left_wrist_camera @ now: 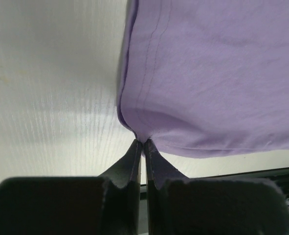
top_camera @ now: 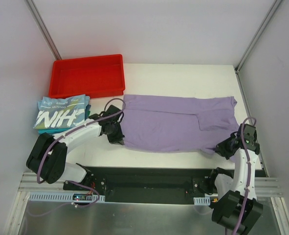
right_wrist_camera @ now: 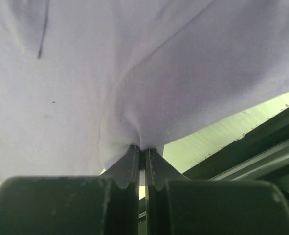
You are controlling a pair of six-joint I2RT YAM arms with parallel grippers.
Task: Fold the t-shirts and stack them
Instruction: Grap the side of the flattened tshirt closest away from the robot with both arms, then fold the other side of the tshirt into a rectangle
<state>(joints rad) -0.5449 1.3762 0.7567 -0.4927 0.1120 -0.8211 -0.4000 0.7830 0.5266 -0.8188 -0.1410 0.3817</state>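
Purple shirt point(top_camera: 173, 122) has its near corners pinched tight, one by the left claw point(left_wrist_camera: 143, 144), one by the right claw point(right_wrist_camera: 144, 149), and it's spread across mid-bench point(top_camera: 183, 73). Folded shirts point(top_camera: 61, 113) sit by the left edge, with the red tray point(top_camera: 87, 76) in the far-left corner.

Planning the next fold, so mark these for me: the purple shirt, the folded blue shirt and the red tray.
purple shirt point(top_camera: 168, 122), top view, middle of its body.
folded blue shirt point(top_camera: 61, 116), top view, on its white lettering.
red tray point(top_camera: 85, 78), top view, its bare floor.

Left arm point(top_camera: 78, 133), right arm point(top_camera: 243, 169): white link shells, black joints and bases, purple cables point(top_camera: 41, 164) routed externally. Jaws black, tapered.
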